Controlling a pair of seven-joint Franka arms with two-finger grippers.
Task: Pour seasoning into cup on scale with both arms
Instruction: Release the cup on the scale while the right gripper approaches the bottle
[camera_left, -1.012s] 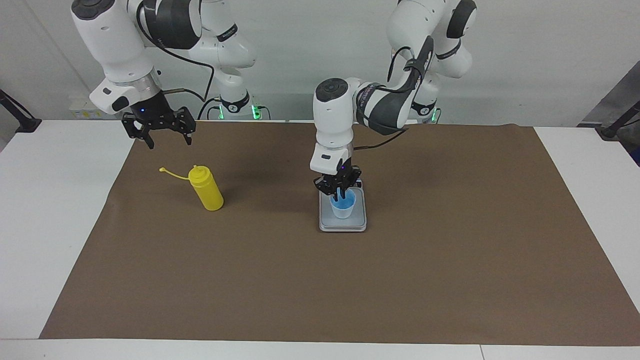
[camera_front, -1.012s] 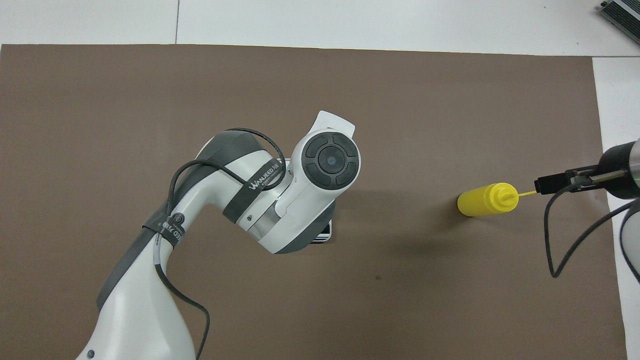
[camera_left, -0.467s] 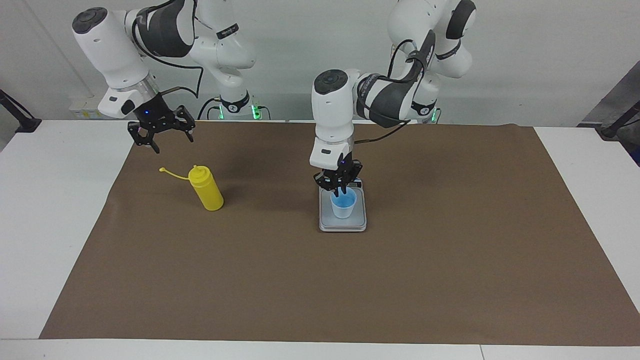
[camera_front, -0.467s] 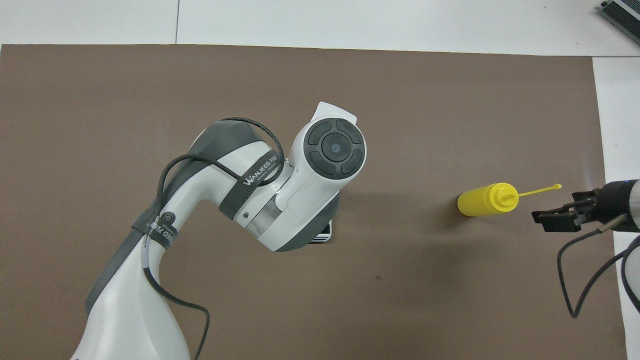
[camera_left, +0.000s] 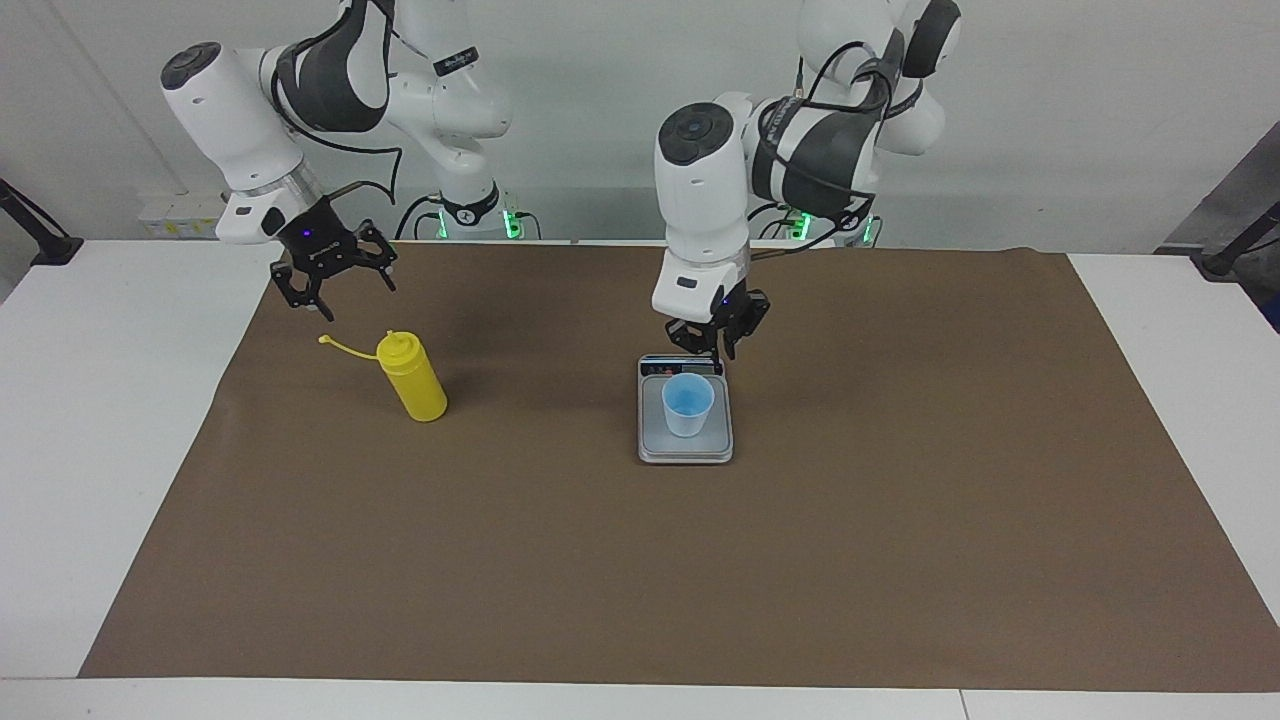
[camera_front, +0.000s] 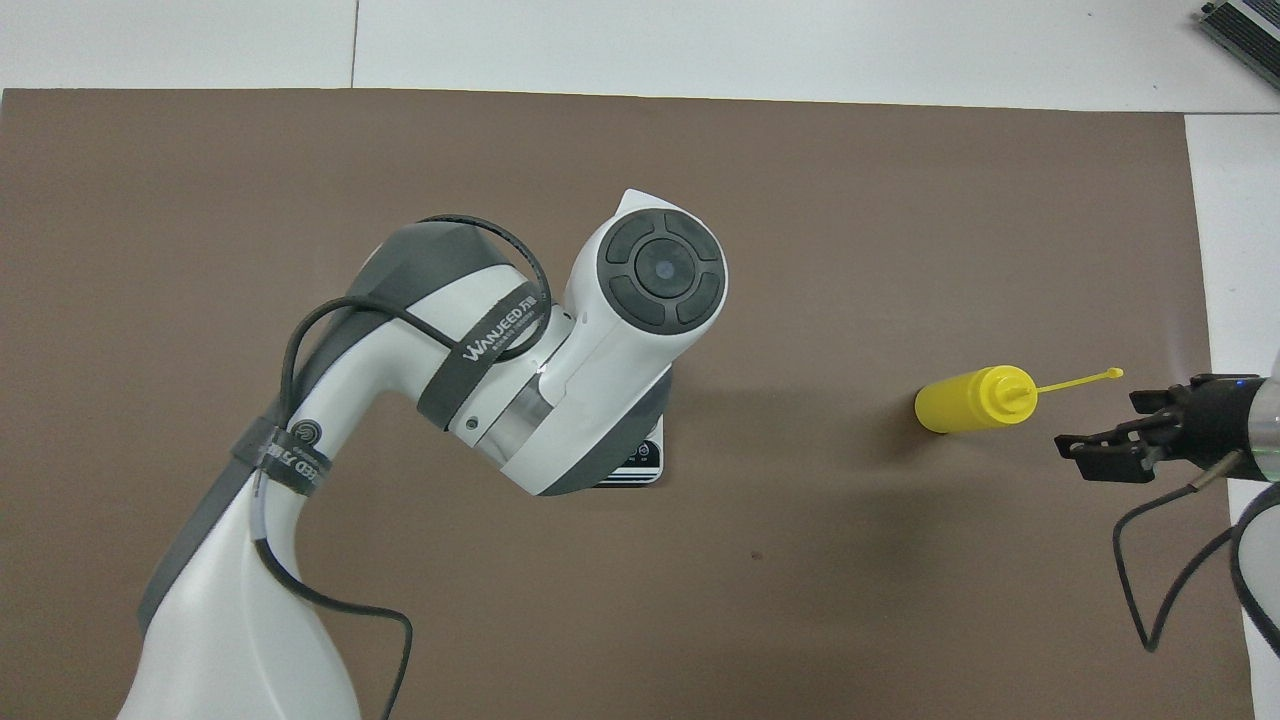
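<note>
Cup placed on scale, left gripper (camera_left: 718, 343) backed off empty.
Left gripper nearly shut, lifted since a second ago; light blue cup (camera_left: 688, 405) upright on scale (camera_left: 686, 449) just below it. Open right gripper (camera_left: 334, 281) hangs near upright yellow squeeze bottle (camera_left: 412, 377), cap strap out: pickup looks next.

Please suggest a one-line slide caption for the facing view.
Blue cup on the scale; left gripper above it, open right gripper near the yellow bottle.
</note>
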